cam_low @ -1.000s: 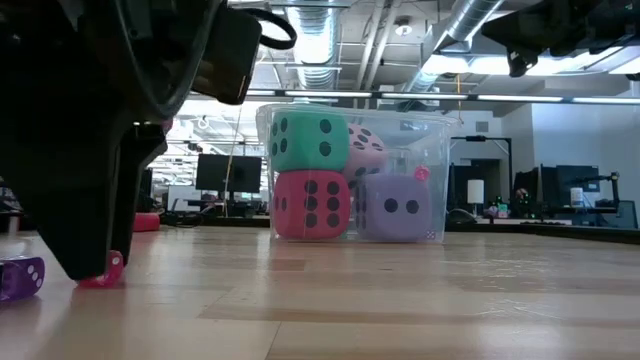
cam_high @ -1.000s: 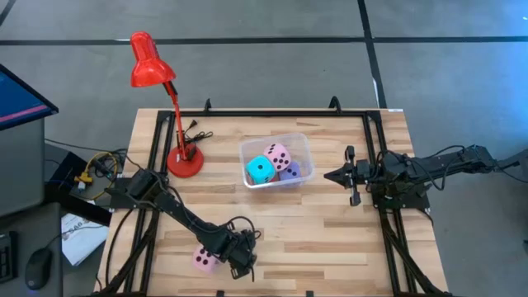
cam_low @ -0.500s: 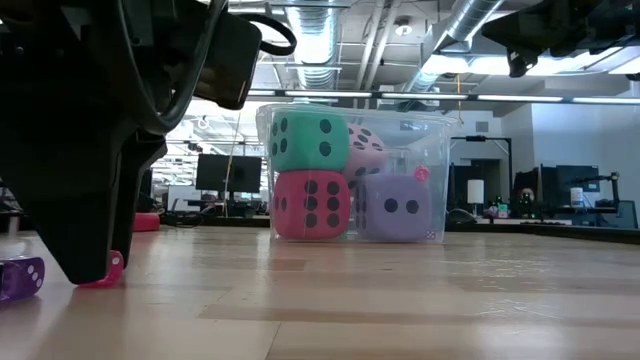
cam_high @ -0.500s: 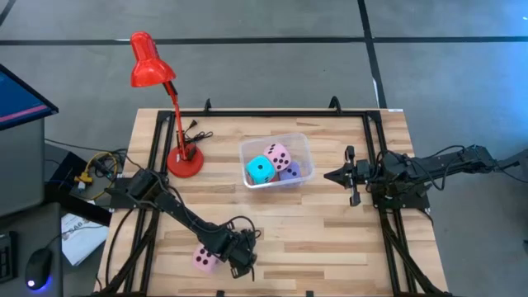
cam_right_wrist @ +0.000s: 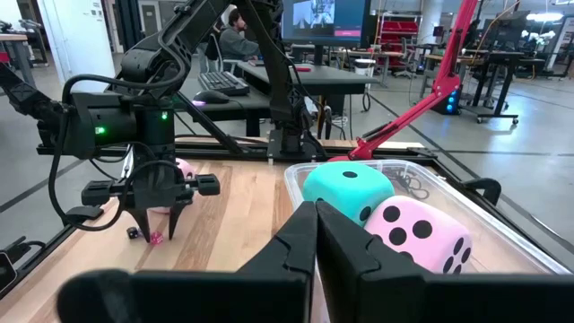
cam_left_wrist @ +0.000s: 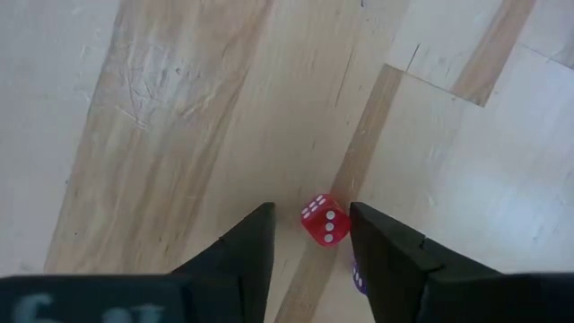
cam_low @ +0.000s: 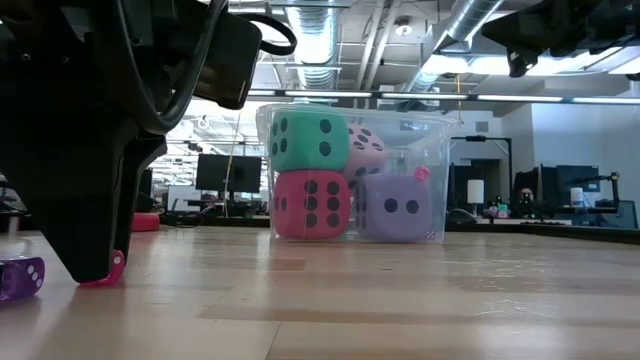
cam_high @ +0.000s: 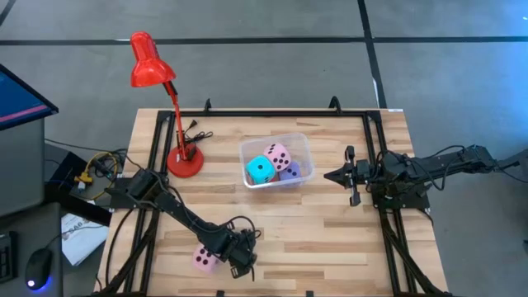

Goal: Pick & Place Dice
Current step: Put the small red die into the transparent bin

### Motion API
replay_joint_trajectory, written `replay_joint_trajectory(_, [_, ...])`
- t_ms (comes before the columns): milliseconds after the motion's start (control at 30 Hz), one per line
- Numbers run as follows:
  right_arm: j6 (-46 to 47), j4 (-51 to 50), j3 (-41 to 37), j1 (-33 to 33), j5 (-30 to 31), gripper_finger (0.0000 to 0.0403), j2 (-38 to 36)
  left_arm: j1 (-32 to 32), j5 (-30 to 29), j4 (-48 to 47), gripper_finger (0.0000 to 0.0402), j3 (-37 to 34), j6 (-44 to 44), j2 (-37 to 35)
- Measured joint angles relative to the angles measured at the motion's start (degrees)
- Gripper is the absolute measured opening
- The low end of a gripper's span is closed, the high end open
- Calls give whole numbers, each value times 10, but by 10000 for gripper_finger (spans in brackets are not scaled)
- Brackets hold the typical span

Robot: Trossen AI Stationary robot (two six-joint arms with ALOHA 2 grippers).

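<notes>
L gripper (cam_high: pixel 240 261) sits low at bottom centre of the high view, pointing down at the table (cam_high: pixel 330 239), arm running in from the left edge. In the L wrist view its fingers (cam_left_wrist: pixel 256 238) stand a narrow way apart w/ a small red die (cam_left_wrist: pixel 323 219), white pips, on the wood btwn them; die is closer to one finger, a sliver of gap shows on the other side, so not clearly clamped. A small purple die (cam_low: pixel 20 277) lies at far left of the low view, near the fingertip but apart. Just left of the gripper in the high view, big pink die (cam_high: pixel 204 259) rests on the table, beside the arm. Other four big dice are in the clear bin (cam_high: pixel 276 136) at mid-frame: cyan die (cam_high: pixel 261 171) on top, second pink die (cam_high: pixel 279 157) next to it, lavender die (cam_high: pixel 291 172) lower right. Low view shows cyan stacked on the red die (cam_low: pixel 311 204), lavender on the bin floor beside red, pink behind. R gripper (cam_high: pixel 330 175) waits right of the bin, a short way from it, raised, pointing at it, fingers pressed together w/ nothing btwn them. Red desk lamp (cam_high: pixel 148 62) stands upper left of the table, base just left of the bin. In the R wrist view a person (cam_right_wrist: pixel 235 31) sits at a desk far back in the room.
</notes>
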Motion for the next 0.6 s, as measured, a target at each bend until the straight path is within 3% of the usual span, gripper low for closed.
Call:
replay_joint_trajectory(400, [0,0,0,0,0,5,0,3,0,0,72,0,0,0])
replay_joint_trajectory(600, [0,0,0,0,0,5,0,3,0,0,69,0,0,0])
